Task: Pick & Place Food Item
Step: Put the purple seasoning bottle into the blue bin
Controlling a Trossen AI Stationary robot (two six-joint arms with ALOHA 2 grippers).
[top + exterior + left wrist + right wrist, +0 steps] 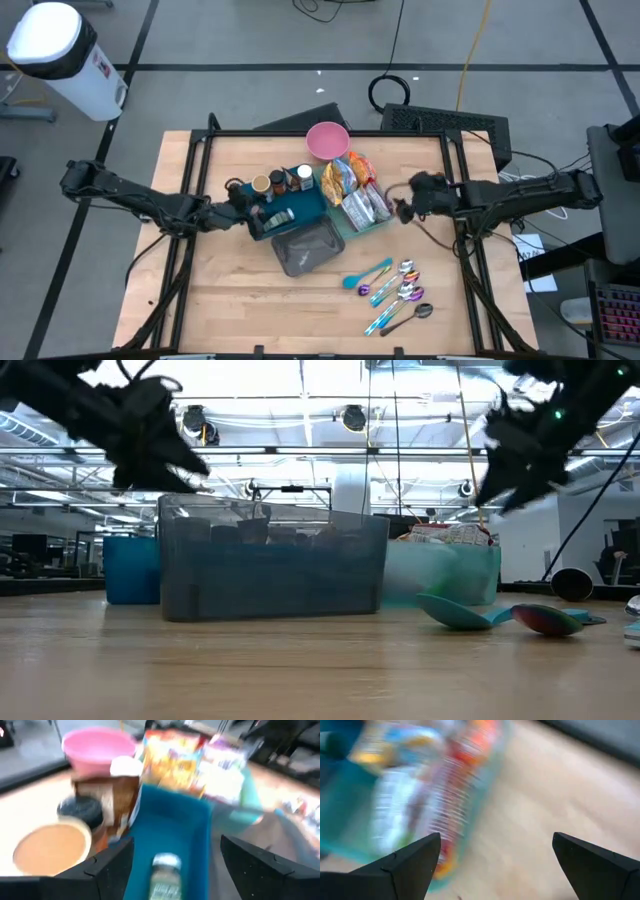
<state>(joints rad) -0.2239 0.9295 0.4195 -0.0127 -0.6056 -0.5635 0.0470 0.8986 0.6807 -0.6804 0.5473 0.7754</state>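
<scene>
From my right wrist camera, the snack packets (pixel 420 790) are smeared by blur, labels unreadable. My left wrist camera blurs the small jar (pixel 165 875) in the blue bin (pixel 175 827); the frame edge cuts it off. Overhead, the spoons (pixel 398 292) are clear enough to count.

Layout as seen from above. Desk (pixel 230 300) centre: a bin (pixel 290 205) with jars (pixel 282 181) stood along its far side and one small jar (pixel 278 216) laid inside. Just right of it, touching, a tray (pixel 362 222) packed with snack packets (pixel 352 185). A bowl (pixel 327 140) is placed behind both, at the far edge. An open container (pixel 307 248) is set before the bin. Spoons (pixel 397 290) are scattered to the front right. Left hand (pixel 243 203) is positioned at the bin's left end; right hand (pixel 403 203) just right of the tray.
</scene>
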